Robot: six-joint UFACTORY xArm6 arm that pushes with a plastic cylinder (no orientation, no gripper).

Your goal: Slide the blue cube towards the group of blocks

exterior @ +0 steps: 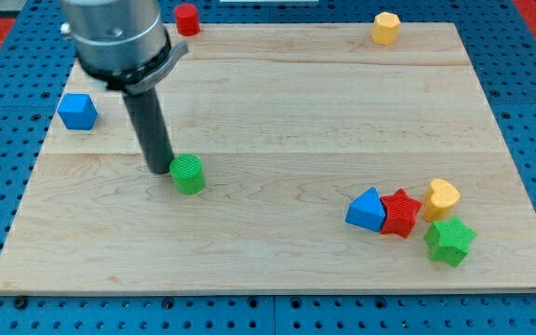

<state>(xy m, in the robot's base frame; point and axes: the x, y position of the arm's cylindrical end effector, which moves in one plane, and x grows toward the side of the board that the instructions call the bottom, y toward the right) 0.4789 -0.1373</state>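
Fingers absent: my tip (pixel 160 169) touches one green cylinder (pixel 189 174), blue cube (pixel 77 111) apart.

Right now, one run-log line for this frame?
my tip: touching green cylinder, its left | blue cube: far left, untouched | group: lower right

Blue cube (pixel 77 111) flat on board at view's left edge, upper part. Group at lower right: blue wedge-like block (pixel 368 209) touching red star (pixel 400 213), yellow heart (pixel 442 197), green star (pixel 449 241).

Dark rod upright from the grey wrist housing, my tip (pixel 160 170) down at board level.
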